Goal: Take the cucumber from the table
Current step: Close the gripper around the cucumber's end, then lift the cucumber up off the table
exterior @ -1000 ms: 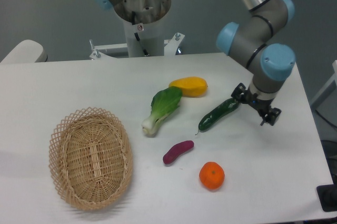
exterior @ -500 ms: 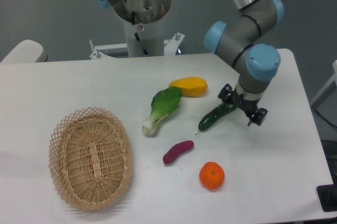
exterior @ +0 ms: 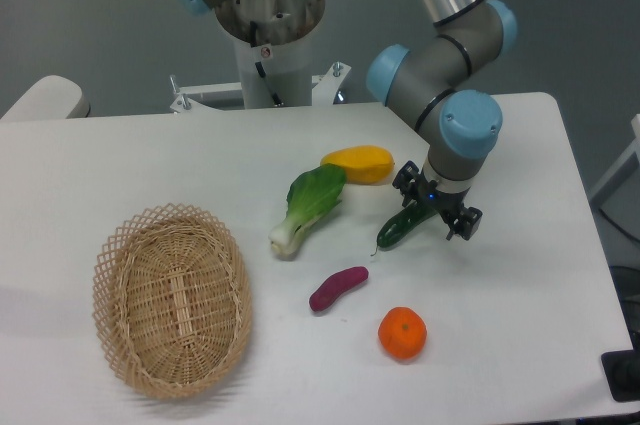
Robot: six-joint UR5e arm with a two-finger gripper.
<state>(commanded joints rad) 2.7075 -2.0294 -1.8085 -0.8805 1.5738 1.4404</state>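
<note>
Hovered pincer (exterior: 436,208) spread open over upper end of cucumber (exterior: 399,228), nothing grasped. Lay flat on tabletop (exterior: 520,285), just right of bok choy (exterior: 308,203), just below yellow fruit (exterior: 358,164) beside bok choy. Best centred further down the body, straddled across its width, lowered straight, then clenched gently on glossy skin.

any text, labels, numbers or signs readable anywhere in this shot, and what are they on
No text can be read in this view.
Small red and white sticker on the white robot pedestal: too small and blurred to read.
Nothing printed shows on the arm, the gripper, the cucumber, the wicker basket or the table.
</note>
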